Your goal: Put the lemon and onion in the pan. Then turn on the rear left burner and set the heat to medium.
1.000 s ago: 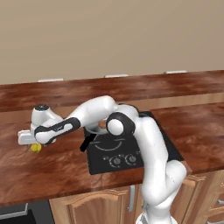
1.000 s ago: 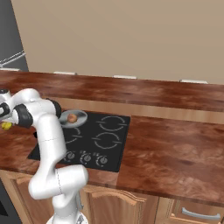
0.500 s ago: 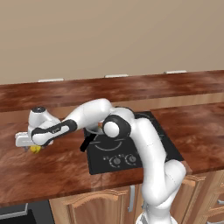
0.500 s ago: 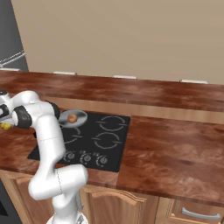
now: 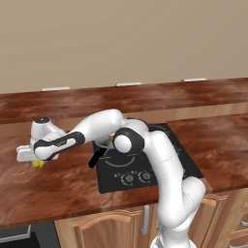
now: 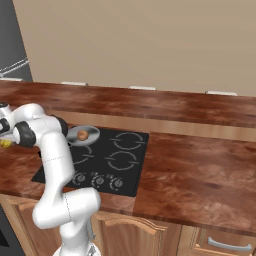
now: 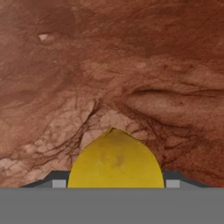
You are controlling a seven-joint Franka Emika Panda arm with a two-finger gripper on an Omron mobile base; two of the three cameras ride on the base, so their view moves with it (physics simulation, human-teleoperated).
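The yellow lemon (image 5: 38, 164) (image 6: 4, 143) lies on the brown counter at the far left, well apart from the stove. My gripper (image 5: 36, 162) (image 7: 116, 184) reaches down over it, and in the hand view the lemon (image 7: 116, 161) fills the gap between the two fingertips (image 7: 59, 183), which press against its sides. It rests on the counter. The orange-brown onion (image 6: 82, 134) sits inside the grey pan (image 6: 93, 138) on the stove's rear left burner. Behind my arm, the pan's black handle (image 5: 96, 157) pokes out toward the front left.
The black cooktop (image 5: 160, 162) (image 6: 120, 160) has a row of knobs (image 6: 98, 180) along its front edge. A raised counter ledge (image 5: 145, 94) runs along the back wall. A dark appliance (image 6: 10, 45) stands at the far left.
The fingers have closed in from wide open onto the lemon's sides. The arm and the lemon have moved slightly to the left.
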